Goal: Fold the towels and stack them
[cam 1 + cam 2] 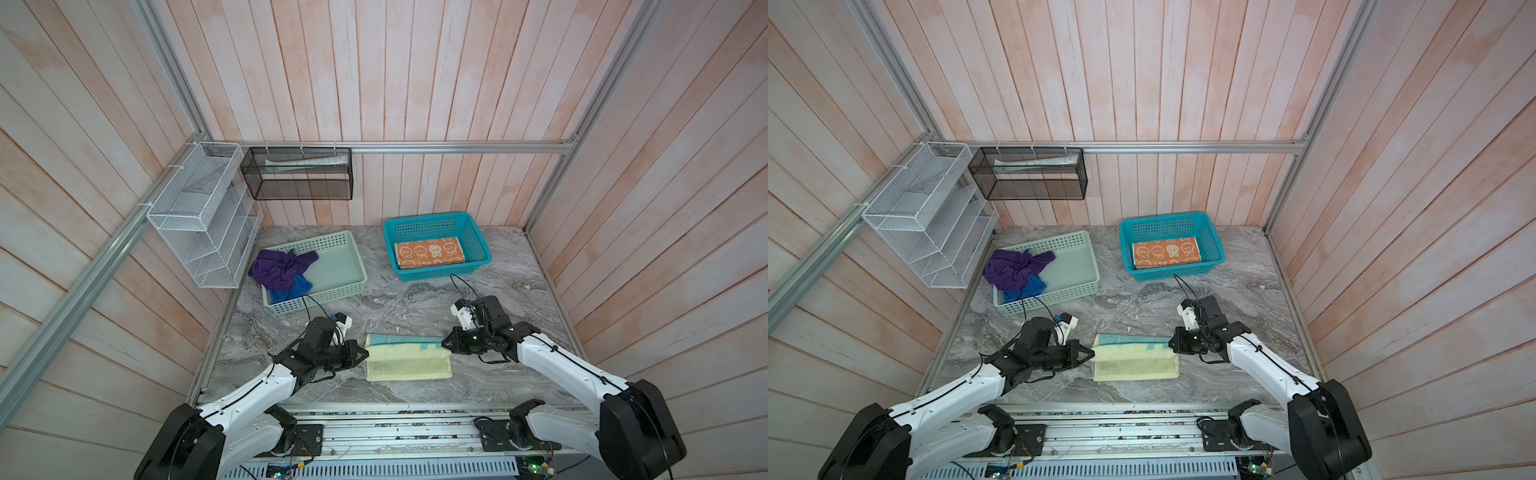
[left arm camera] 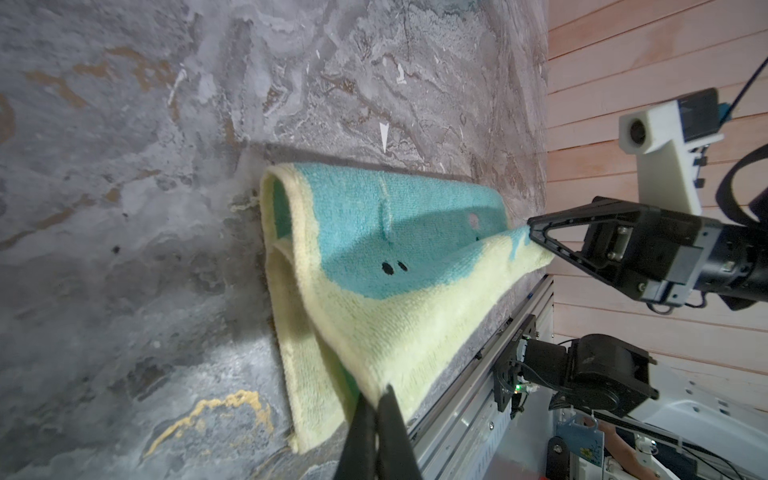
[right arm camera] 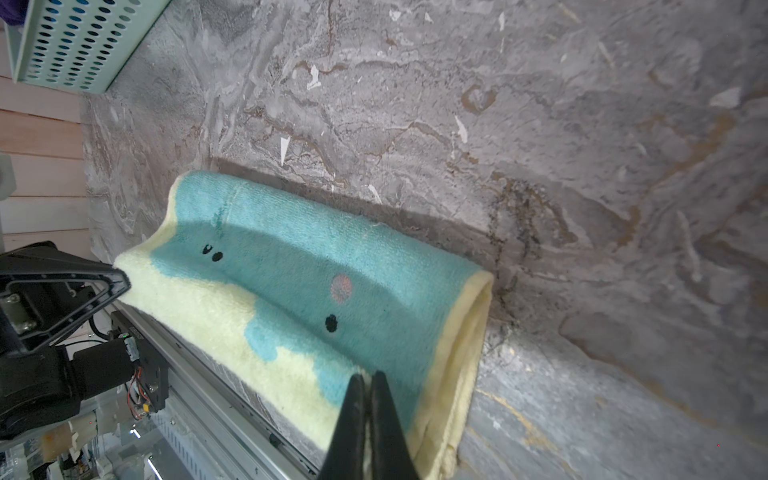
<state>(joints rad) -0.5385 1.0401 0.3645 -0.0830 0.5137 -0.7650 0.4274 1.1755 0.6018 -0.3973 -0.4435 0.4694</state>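
Grey marble tabletop (image 1: pixel 395 303), plank walls: teal-and-yellow hippo towel (image 1: pixel 407 358) part-folded near front edge.
Left gripper (image 1: pixel 367 355) and right gripper (image 1: pixel 443 344) each pinched tight on its raised top layer, at opposite ends. Orange cartoon-face towel (image 1: pixel 430 253) folded in teal basket (image 1: pixel 478 243) near back edge; purple towel (image 1: pixel 277 268) and blue towel (image 1: pixel 293 288) crumpled in mint basket (image 1: pixel 332 291).

**Yellow, Teal, Purple, Blue, Orange**

The yellow-and-teal towel (image 1: pixel 409 359) is pale yellow with a teal figure that has small black dots and one pink spot. The purple towel (image 1: pixel 276 268) and the blue towel (image 1: pixel 293 287) are plain. The mint-green basket (image 1: pixel 316 301) has a punched-hole pattern. The orange towel (image 1: pixel 430 253) carries pale cartoon faces, and the teal basket (image 1: pixel 440 272) has lattice walls. The surface (image 1: pixel 415 307) is grey marble veined with brown. The left end effector (image 1: pixel 365 354) and right end effector (image 1: pixel 444 343) are black. The wire rack (image 1: pixel 199 232) is white and the mesh rack (image 1: pixel 299 178) is black.
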